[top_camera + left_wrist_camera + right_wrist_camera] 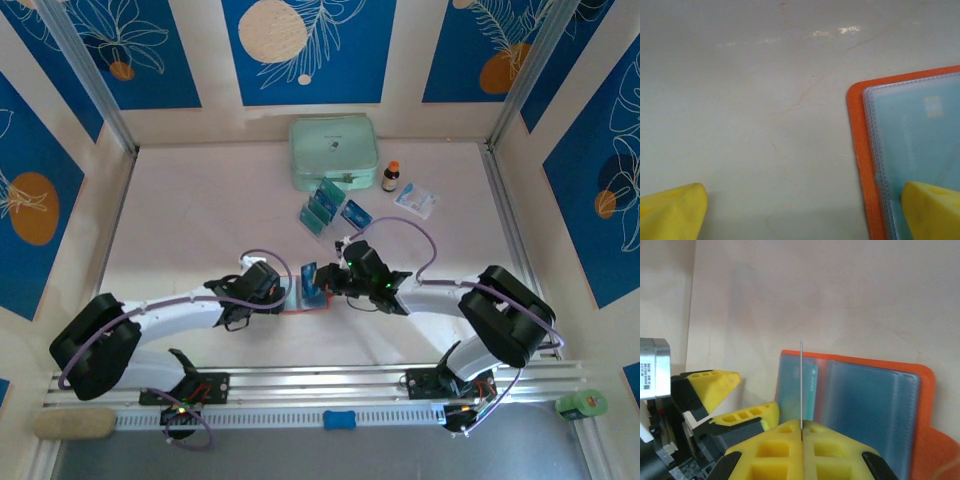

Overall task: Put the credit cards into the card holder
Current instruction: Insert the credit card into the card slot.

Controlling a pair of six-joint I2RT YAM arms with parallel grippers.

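The right jaws were clenched on a credit card, edge-on and poised over the open orange card holder, which lay on the surface with one fingertip of the released left jaws apparently resting on its clear pocket. The card could miss the pocket mouth and skid over the plastic, or shove the card holder aside if that fingertip slipped.

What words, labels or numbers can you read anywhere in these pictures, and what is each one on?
No text can be read anywhere.
On the metal block in the right wrist view: tiny print, too small to read.
On the teal card in the card holder: faint print and a pale square, blurred.
On the mint-green case: a small dark mark, too small.
On the small bottle and the sachet: labels too small.
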